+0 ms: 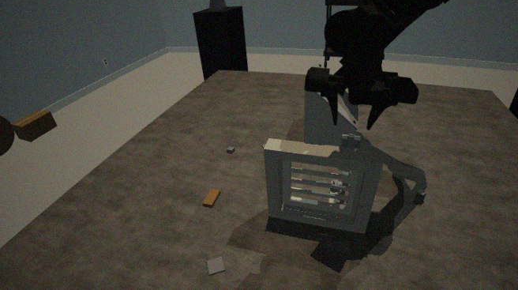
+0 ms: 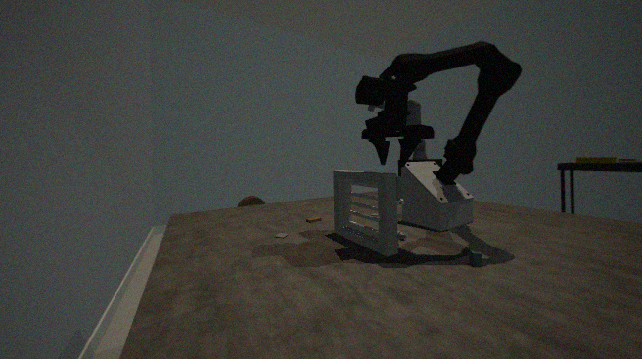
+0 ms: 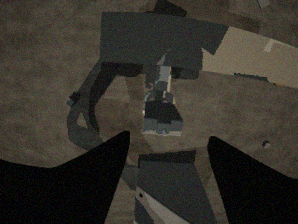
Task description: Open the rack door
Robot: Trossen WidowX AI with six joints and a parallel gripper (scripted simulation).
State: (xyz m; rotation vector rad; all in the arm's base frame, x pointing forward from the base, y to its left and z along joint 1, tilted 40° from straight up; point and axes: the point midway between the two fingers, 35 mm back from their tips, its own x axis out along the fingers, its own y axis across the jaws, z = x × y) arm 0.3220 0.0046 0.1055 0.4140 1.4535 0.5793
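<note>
The grey rack frame stands upright on the table. Its door, with several horizontal bars, looks closed inside the frame. The handle is on the side facing the arm's base; in the exterior view the frame mostly hides it. How far it is turned I cannot tell. My gripper points down, open and empty, above the handle. In the wrist view the handle's top shows between the fingertips, slightly ahead of them. The fingers touch nothing.
The arm's grey base stands close behind the handle side. An orange block, a pale tile and a small cube lie to one side. A small dark block lies opposite.
</note>
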